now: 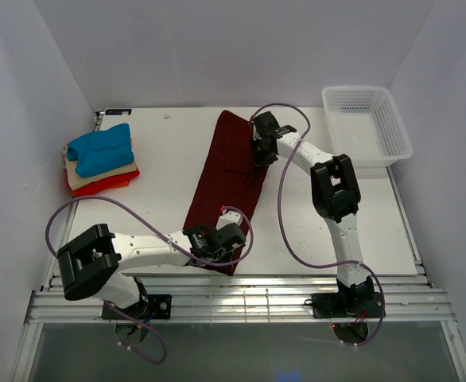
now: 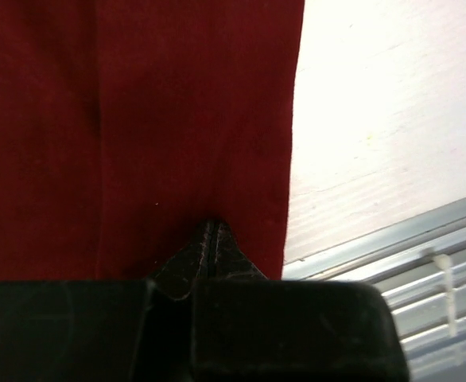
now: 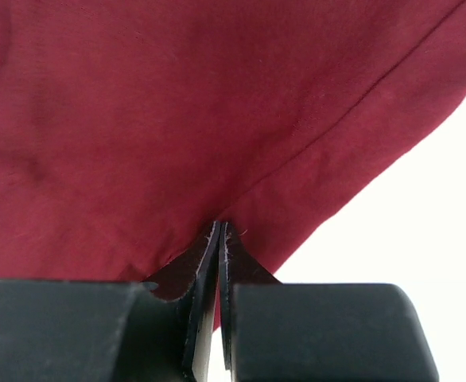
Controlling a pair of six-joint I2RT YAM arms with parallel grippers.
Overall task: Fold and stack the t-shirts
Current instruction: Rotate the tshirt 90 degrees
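Observation:
The dark maroon t-shirt [image 1: 229, 187] lies as a long narrow strip down the middle of the table, running from far to near. My left gripper [image 1: 217, 243] is at its near end, shut on the maroon t-shirt [image 2: 177, 119], close to the cloth's right edge; the tips [image 2: 211, 228] meet in the fabric. At the far end my right gripper [image 1: 263, 150] is shut on the maroon t-shirt [image 3: 177, 103] beside a seam, and the cloth puckers at its tips [image 3: 221, 227]. At far left is a small stack: a blue t-shirt [image 1: 99, 149] on a beige one [image 1: 80, 173] on a red-orange one [image 1: 110, 184].
A white mesh basket [image 1: 367, 125] stands at the far right corner. The table's metal rail front edge [image 1: 241, 298] runs just on the near side of the left gripper. White walls close in the left, right and back sides.

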